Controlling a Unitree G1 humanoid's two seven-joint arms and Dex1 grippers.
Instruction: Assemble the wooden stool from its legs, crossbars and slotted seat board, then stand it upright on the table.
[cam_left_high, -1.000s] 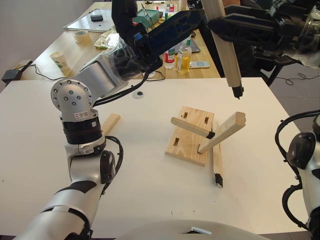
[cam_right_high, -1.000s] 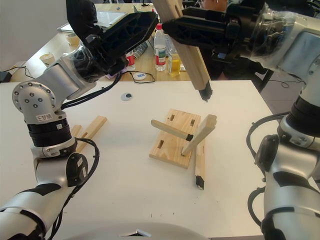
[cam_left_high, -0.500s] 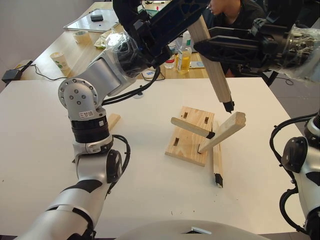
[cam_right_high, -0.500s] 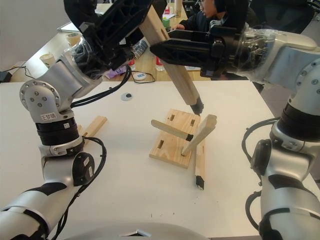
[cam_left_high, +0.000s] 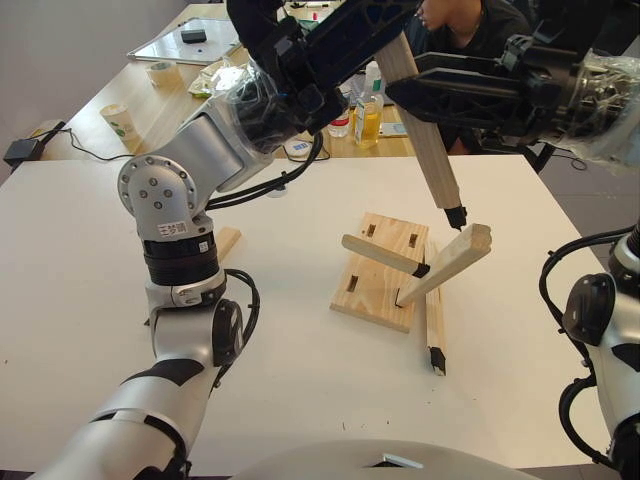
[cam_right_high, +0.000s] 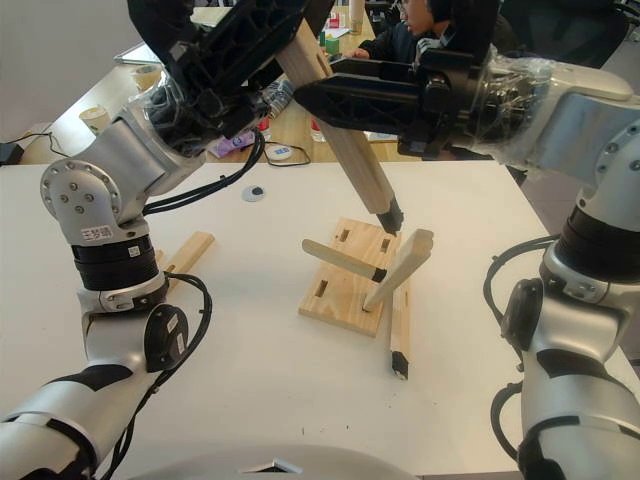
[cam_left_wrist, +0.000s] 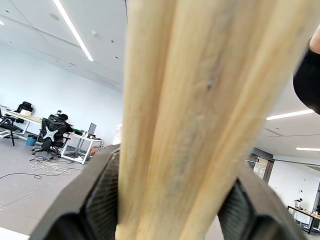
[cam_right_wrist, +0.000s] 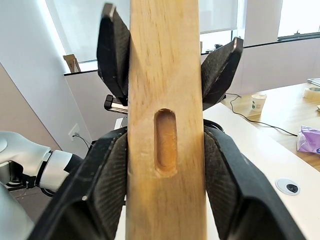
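Note:
A long wooden stool leg (cam_left_high: 428, 130) slants down over the table, its black tip just above the far right corner of the slotted seat board (cam_left_high: 372, 280). My right gripper (cam_left_high: 412, 97) is shut on the leg's middle. My left gripper (cam_left_high: 378, 28) is shut on its upper end. The right wrist view shows the leg's oval mortise (cam_right_wrist: 166, 135) between my fingers (cam_right_wrist: 107, 185). Close up, the leg (cam_left_wrist: 200, 125) stands between the left fingers (cam_left_wrist: 100, 200). A second leg (cam_left_high: 450, 260) leans in a board slot, with a crossbar (cam_left_high: 378, 254) joined to it. Another leg (cam_left_high: 435, 335) lies beside the board.
More wooden pieces (cam_left_high: 222, 245) lie on the white table (cam_left_high: 90, 300) at the left, partly behind my left arm. A small round grey disc (cam_left_high: 277, 190) sits near the far edge. Behind stands a second table with bottles (cam_left_high: 368, 118) and tape rolls.
The held leg has come down and tilted, its tip now close over the board's far corner. My left gripper has closed on its upper end. Little has moved in the last half second.

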